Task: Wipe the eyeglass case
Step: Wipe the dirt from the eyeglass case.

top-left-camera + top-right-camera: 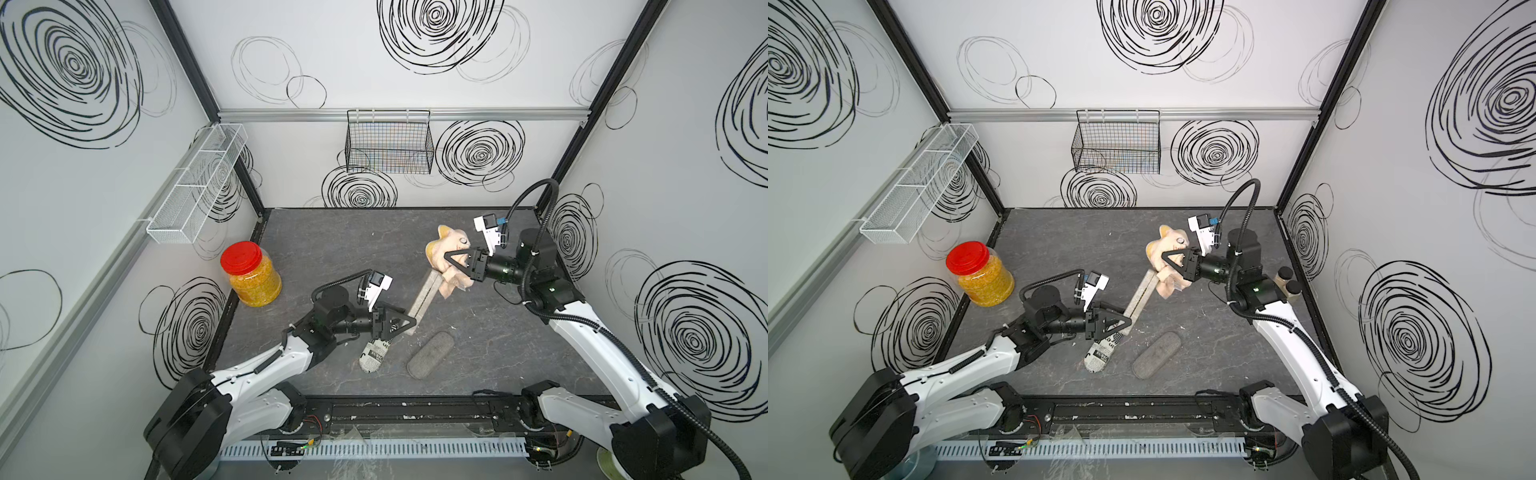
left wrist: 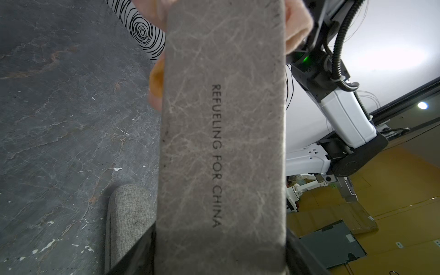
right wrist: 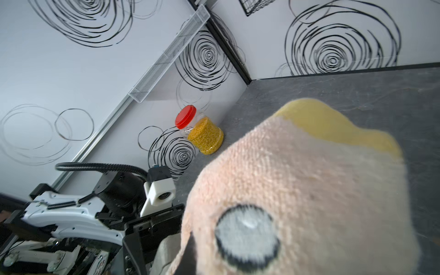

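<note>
**Holding a long case by one end while a cloth presses on the other**

My left end effector [image 1: 409, 323] is clamped across the near end of the eyeglass case [image 1: 426, 297], which looks lifted off the counter [image 1: 332, 249] and slants toward my right arm. My right end effector [image 1: 451, 257] is clenched tight on a bunched peach cloth [image 1: 455, 239], and the cloth touches the case's far end. The left wrist view shows the same thing, with cloth [image 2: 297, 26] showing on both sides of that far end.

The lever worries me most. I grip only one end, so pressing the cloth down or sideways at the other end could twist the case between my fingers or pull it free. If it drops, it would probably land near the grey pouch [image 1: 430, 354] or the newsprint case [image 1: 374, 356], which lie just beside my left arm.

My second worry is that I can't tell how much cloth sits between my right fingers and the case. If I rub with too little padding, I could scrape it with hard plastic. A loose fold could also catch a corner and drag the cloth out of my grip.

Finally, my wrists are close together, and a long stroke toward my left end effector could bump the two.
</note>
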`<action>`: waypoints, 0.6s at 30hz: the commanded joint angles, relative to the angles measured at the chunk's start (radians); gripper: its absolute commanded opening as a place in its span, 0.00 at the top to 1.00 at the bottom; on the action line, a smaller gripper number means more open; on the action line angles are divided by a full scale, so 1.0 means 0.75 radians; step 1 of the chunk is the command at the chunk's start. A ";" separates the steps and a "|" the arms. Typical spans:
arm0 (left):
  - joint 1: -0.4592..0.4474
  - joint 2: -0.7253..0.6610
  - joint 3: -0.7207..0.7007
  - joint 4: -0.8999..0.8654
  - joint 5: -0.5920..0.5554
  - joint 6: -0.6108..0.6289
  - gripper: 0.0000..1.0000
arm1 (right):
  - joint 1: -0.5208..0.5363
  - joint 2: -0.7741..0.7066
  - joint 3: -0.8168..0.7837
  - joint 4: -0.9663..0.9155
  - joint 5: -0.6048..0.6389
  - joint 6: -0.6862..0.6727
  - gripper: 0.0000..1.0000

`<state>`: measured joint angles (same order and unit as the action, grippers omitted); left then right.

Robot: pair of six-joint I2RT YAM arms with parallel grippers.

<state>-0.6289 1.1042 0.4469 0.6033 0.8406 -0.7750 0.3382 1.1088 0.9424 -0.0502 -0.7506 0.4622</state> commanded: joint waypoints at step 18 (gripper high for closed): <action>-0.023 0.003 0.035 0.127 -0.004 0.029 0.36 | -0.052 -0.064 0.009 0.202 -0.323 0.221 0.96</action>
<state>-0.6418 1.1236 0.4473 0.6041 0.8356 -0.7734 0.3023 1.0588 0.9684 0.0673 -0.9348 0.5953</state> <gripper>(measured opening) 0.703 0.131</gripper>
